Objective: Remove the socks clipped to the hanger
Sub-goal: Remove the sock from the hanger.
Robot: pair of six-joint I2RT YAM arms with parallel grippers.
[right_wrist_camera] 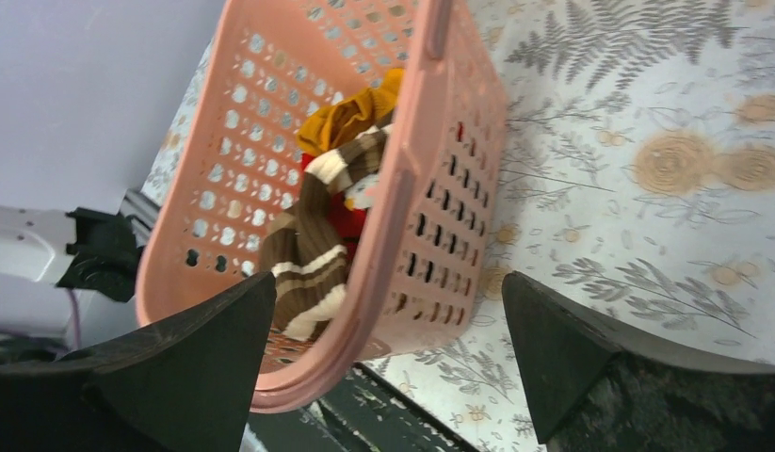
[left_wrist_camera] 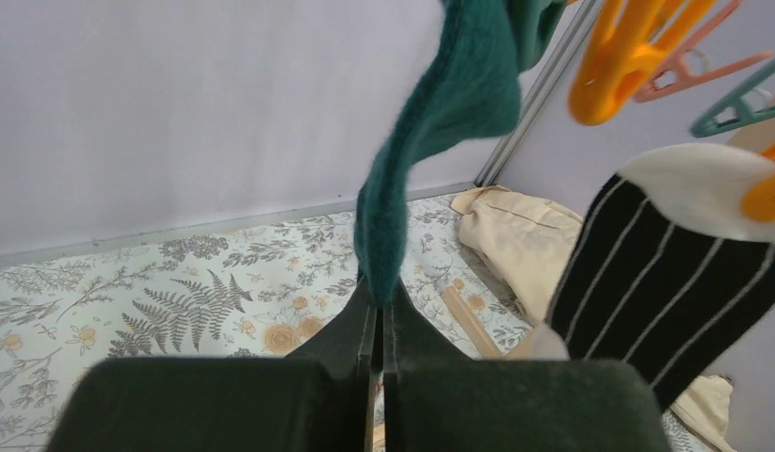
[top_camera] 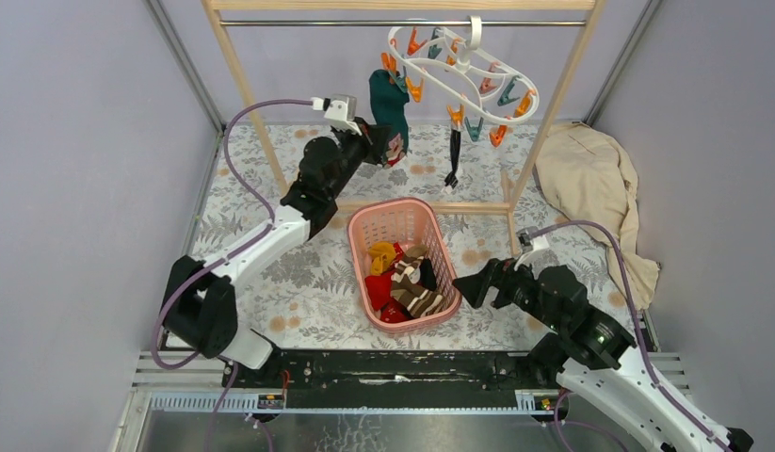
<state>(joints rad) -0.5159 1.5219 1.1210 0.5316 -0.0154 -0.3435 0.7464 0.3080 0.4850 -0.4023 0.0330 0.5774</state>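
Left end effector (top_camera: 388,143) is clamping its dark fingers tight on the lower end of a fuzzy dark teal sock (top_camera: 389,99), which is hanging from the left end of a white plastic oval hanger (top_camera: 463,66). The right end effector (top_camera: 470,282) is hovering with its jaws spread wide and holding nothing, just right of a pink perforated plastic basket (top_camera: 357,247). A fern-and-flower patterned tabletop (top_camera: 298,273) is carrying a tall wooden rack (top_camera: 240,80), and a crumpled beige cloth garment (top_camera: 590,179) is lying at the far right. The basket is sitting between the two arms. The hanger is hanging tilted by its hook from the rack's top rail, with orange and teal clips (top_camera: 474,127) dangling from it. A black sock with thin white stripes (top_camera: 453,155) is dangling from the hanger's near side. A brown-and-white striped sock (top_camera: 416,297), a red sock (top_camera: 379,287) and a mustard sock (top_camera: 381,254) are lying heaped in the basket.
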